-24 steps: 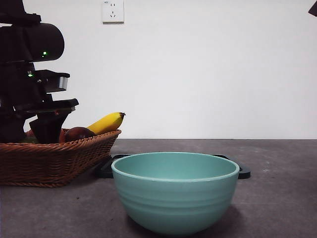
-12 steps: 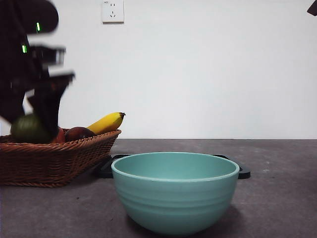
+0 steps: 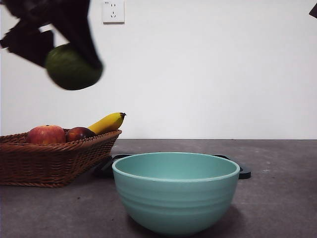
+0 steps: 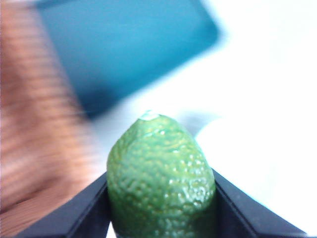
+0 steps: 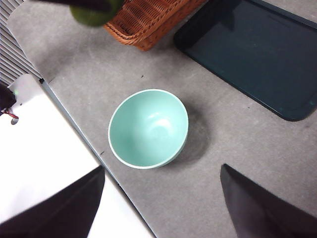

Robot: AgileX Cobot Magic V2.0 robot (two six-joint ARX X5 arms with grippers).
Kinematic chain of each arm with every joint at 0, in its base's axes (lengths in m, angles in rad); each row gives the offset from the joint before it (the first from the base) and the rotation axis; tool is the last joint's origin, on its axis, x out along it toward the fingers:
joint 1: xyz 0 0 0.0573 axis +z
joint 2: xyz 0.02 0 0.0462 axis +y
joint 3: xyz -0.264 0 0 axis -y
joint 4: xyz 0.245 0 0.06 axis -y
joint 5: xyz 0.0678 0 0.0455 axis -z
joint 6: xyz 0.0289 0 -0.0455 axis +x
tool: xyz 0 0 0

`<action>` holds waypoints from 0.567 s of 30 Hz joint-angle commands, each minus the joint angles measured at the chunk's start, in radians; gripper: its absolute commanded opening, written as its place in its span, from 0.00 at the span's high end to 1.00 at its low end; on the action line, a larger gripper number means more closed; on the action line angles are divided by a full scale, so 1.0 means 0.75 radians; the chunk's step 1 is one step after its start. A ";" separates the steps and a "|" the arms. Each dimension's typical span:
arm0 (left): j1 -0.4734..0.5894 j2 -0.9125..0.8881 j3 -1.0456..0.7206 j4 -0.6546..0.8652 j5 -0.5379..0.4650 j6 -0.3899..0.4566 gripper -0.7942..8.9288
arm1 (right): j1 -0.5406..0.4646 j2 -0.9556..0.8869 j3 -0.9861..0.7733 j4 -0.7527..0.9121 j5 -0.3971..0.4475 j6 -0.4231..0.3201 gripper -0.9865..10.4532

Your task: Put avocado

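Teal bowl is set nearest, at 6 o'clock | wicker basket behind, at 9 o'clock | avocado is held aloft at 10 o'clock, clamped by left gripper | right gripper is spread wide, holding nothing.

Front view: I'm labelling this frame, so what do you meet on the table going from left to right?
Wicker basket, holding the red apple, then a dark red-brown fruit, then the banana → the black tray → the teal bowl.
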 commanded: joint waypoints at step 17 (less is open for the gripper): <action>-0.519 0.510 0.026 0.311 -0.083 -0.043 0.71 | 0.010 0.008 0.025 0.010 0.001 0.022 0.59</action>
